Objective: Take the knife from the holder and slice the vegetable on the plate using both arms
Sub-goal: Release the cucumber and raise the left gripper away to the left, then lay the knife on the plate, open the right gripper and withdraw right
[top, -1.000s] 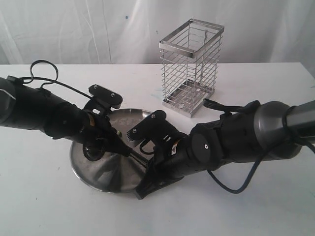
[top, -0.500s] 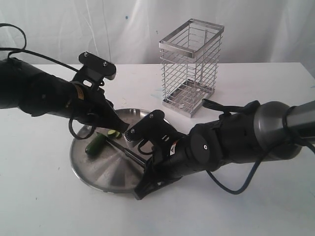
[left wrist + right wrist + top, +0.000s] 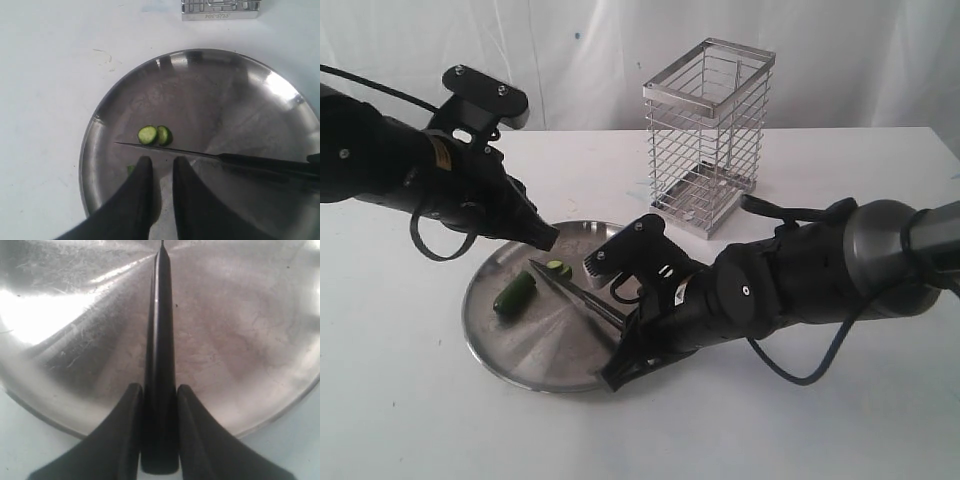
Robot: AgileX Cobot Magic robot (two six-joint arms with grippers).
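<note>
Above the plate, the left pincer has lifted, empty, slightly spread.

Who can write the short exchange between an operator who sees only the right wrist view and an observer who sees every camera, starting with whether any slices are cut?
Operator: I see only the knife handle in the right gripper over the plate. Are any slices cut?
Observer: Yes, two slices lie side by side on the plate, next to the blade.
Operator: Where is the rest of the vegetable?
Observer: The larger piece lies on the plate on the blade's other side, apart from the slices.
Operator: Is the left gripper holding it?
Observer: No. The left gripper hangs above the plate, with nothing between its fingers.
</note>
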